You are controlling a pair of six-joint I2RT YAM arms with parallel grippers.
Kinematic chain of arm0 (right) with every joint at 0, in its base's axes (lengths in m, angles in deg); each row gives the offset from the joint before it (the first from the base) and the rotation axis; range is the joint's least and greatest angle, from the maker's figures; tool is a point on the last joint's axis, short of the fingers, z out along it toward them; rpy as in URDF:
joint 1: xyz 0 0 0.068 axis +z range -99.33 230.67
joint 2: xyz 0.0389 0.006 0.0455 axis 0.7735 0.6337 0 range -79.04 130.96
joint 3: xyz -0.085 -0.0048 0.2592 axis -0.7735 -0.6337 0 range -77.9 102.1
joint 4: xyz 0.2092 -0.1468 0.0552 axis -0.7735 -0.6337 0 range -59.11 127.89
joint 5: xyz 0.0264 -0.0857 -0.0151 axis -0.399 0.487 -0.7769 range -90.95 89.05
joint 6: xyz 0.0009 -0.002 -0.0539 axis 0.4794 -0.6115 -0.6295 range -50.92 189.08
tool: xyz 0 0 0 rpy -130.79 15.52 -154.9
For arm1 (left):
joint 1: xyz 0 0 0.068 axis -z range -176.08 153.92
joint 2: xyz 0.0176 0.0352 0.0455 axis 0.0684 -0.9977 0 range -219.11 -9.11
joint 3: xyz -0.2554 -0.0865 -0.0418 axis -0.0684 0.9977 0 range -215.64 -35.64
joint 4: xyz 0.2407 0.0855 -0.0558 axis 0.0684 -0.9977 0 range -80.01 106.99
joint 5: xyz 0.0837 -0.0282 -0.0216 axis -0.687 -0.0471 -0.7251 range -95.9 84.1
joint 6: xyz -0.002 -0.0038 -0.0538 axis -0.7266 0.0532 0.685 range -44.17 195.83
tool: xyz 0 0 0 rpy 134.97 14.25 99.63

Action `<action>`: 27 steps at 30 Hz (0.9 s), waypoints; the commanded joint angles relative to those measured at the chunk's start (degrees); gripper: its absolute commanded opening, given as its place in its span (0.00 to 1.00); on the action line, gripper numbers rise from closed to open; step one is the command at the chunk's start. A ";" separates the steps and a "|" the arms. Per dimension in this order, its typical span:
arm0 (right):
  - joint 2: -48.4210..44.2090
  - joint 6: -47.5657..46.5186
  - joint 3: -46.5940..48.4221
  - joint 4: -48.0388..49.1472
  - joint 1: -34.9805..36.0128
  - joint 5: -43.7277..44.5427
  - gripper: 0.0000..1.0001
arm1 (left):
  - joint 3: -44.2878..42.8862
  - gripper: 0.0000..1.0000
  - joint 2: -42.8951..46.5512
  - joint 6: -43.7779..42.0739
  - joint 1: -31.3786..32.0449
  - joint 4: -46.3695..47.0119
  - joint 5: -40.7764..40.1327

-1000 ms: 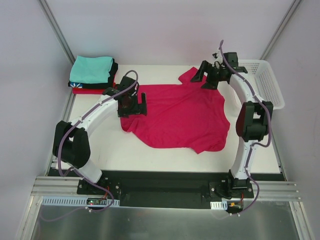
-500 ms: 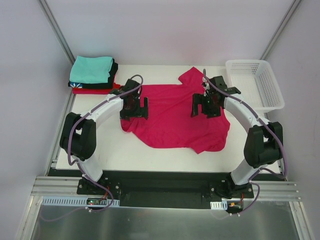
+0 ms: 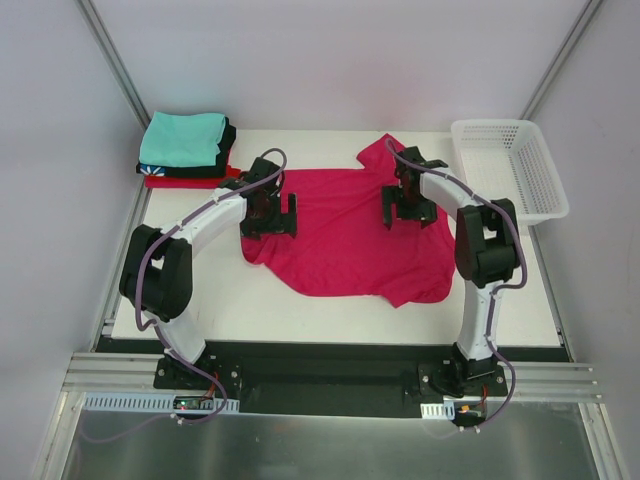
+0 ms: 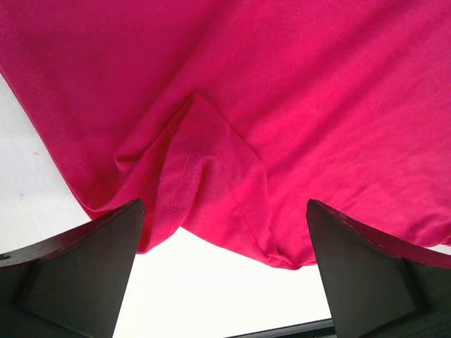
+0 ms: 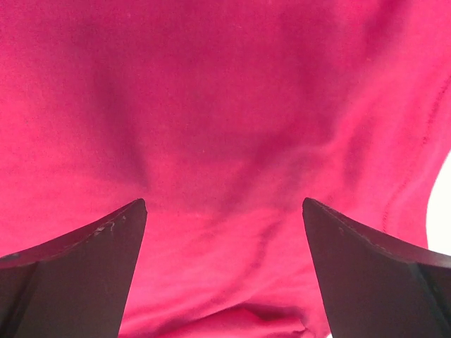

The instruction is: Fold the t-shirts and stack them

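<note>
A crimson-pink t-shirt lies spread and rumpled across the middle of the white table. My left gripper hovers open over the shirt's left edge; in the left wrist view a folded, stitched edge of the t-shirt lies just beyond the left gripper, with bare table between the jaws. My right gripper is open over the shirt's upper right part; the right wrist view shows only wrinkled t-shirt under the right gripper. Neither holds cloth. Folded t-shirts, teal over black over red, are stacked at the back left.
A white mesh basket stands at the back right corner, next to the right arm's forearm. Metal frame posts and pale walls close in the table on the left, right and back.
The right arm swung down and toward the front over the shirt's upper right part. The left gripper came down slightly. Both stayed open.
</note>
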 commanded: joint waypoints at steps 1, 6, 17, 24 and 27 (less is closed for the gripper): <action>1.75 -0.28 3.96 -2.88 0.91 1.10 0.96 | -0.53 0.99 2.85 -1.21 0.33 -0.20 0.02; 2.80 -0.45 4.14 -3.15 0.65 0.66 0.96 | -1.76 0.99 1.80 -1.03 0.33 -0.29 0.37; 2.45 -0.28 2.20 -2.01 0.38 -1.10 0.96 | -5.62 0.99 -4.96 -1.03 0.33 -1.43 1.61; 1.75 -0.28 2.29 -1.92 0.12 -2.24 0.96 | -8.00 0.99 -9.98 0.20 0.25 -2.84 0.03; 2.01 -0.37 2.20 -1.92 0.03 -2.50 0.96 | -7.65 0.93 -10.95 0.81 0.25 -2.84 -0.33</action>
